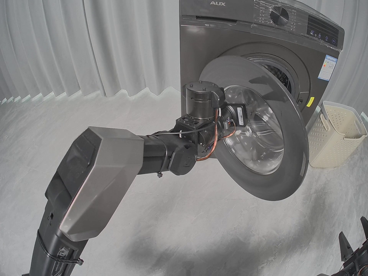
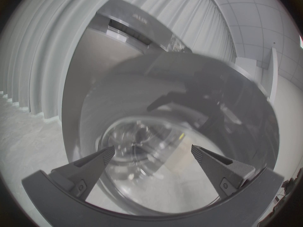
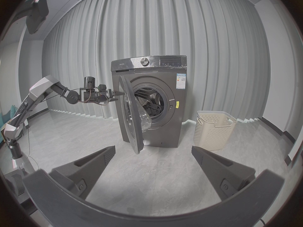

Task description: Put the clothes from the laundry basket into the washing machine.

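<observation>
Left hand (image 2: 151,150), open, sits at the open door (image 1: 276,184) of the washer (image 1: 207,43). Right hand (image 3: 153,152), open, hangs near. The basket (image 1: 337,135) stands to the right.

The washing machine (image 1: 199,50) carries a short brand word (image 1: 217,3) in pale capitals on its top panel, to the left of the dial (image 1: 278,15). Fine print rings the dial, too small to read. A coloured rating sticker (image 1: 327,68) sits high on the front's right side and a yellow tag (image 1: 310,101) beside the door opening; neither is legible.
</observation>
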You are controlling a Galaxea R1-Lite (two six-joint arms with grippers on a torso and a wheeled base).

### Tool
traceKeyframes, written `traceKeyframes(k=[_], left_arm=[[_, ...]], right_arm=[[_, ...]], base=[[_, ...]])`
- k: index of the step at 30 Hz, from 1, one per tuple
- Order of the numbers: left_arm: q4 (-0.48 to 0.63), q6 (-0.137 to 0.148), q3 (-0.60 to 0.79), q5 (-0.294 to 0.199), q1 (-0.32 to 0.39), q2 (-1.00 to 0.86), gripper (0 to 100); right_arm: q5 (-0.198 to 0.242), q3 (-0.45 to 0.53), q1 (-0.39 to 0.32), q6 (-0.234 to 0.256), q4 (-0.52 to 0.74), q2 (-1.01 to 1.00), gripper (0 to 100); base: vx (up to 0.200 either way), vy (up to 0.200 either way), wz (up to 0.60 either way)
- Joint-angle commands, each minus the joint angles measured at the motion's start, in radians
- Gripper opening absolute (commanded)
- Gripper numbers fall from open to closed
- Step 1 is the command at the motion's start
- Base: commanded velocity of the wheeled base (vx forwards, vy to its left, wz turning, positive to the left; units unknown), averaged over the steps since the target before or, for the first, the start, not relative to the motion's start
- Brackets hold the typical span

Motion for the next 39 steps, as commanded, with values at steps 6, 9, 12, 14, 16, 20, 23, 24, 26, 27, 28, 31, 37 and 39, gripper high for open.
traceKeyframes(k=[6, 9, 12, 14, 16, 20, 23, 24, 26, 27, 28, 31, 37, 39], left_arm=[[-0.009, -0.044, -0.020, 0.005, 0.000, 0.040, 100], [-0.001, -0.045, -0.020, 0.008, 0.012, 0.004, 100], [0.008, -0.042, 0.071, 0.007, 0.026, -0.096, 100], [0.008, -0.039, 0.244, -0.009, 0.033, -0.223, 100], [0.005, -0.037, 0.339, -0.022, 0.033, -0.291, 100], [-0.011, -0.028, 0.744, -0.096, 0.032, -0.564, 100], [-0.027, -0.002, 0.973, -0.094, 0.024, -0.720, 100], [-0.041, 0.006, 1.029, -0.096, 0.023, -0.760, 100], [-0.087, 0.018, 1.155, -0.091, 0.023, -0.849, 100], [-0.118, 0.018, 1.213, -0.091, 0.023, -0.889, 100], [-0.149, 0.019, 1.264, -0.090, 0.023, -0.934, 100], [-0.198, 0.019, 1.390, -0.085, 0.023, -1.053, 100], [-0.205, 0.093, 1.608, -0.061, 0.035, -1.265, 100], [-0.205, 0.107, 1.654, -0.056, 0.037, -1.305, 100]], right_arm=[[0.001, 0.018, 0.001, 0.000, 0.000, -0.016, 100], [0.001, 0.018, 0.001, 0.000, 0.000, -0.016, 100], [0.001, 0.018, 0.001, 0.000, 0.000, -0.016, 100], [0.001, 0.018, 0.001, 0.000, 0.000, -0.016, 100], [0.001, 0.018, 0.001, 0.000, 0.000, -0.016, 100], [0.001, 0.018, 0.001, 0.000, 0.000, -0.016, 100], [0.001, 0.018, 0.001, -0.001, 0.000, -0.016, 100], [0.001, 0.018, 0.001, -0.001, 0.000, -0.016, 100], [0.001, 0.018, 0.001, -0.003, 0.000, -0.016, 100], [0.001, 0.018, 0.001, -0.003, 0.000, -0.016, 100], [0.001, 0.018, 0.001, -0.003, 0.000, -0.016, 100], [0.001, 0.018, 0.001, -0.003, 0.000, -0.016, 100], [0.001, 0.018, 0.001, -0.001, 0.000, -0.016, 100], [0.001, 0.018, 0.001, -0.001, 0.000, -0.016, 100]], base=[[0.000, 0.000, 0.00], [0.000, 0.000, 0.00], [0.000, 0.000, 0.00], [0.000, 0.000, 0.00], [0.000, 0.000, 0.00], [0.000, 0.000, 0.00], [0.000, 0.000, 0.00], [0.000, 0.000, 0.00], [0.000, 0.000, 0.00], [0.000, 0.000, 0.00], [0.000, 0.000, 0.00], [0.000, 0.000, 0.00], [0.000, 0.000, 0.00], [0.000, 0.000, 0.00]])
